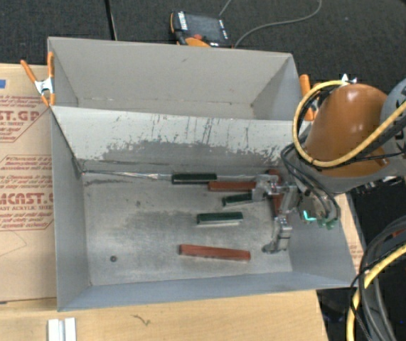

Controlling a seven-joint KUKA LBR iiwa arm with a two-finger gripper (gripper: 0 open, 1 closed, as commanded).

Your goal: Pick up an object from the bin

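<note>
Six red and green sticks lie scattered across the scuffed grey bin floor; the gripper at right has fingers spread, empty.

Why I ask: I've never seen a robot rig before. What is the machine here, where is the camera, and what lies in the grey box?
One camera looks down on a grey metal bin from above, slightly sideways. The robot arm, with orange cover and cables, reaches in from the right; its tool hangs low near the bin's right end. On the bin floor lie six small things: a dark stick and a reddish-brown stick by the back wall, a short dark green piece, a longer dark green bar, another reddish-brown stick partly hidden by the tool, and a reddish-brown bar nearest the front. The tool does not visibly hold any of them.
</note>
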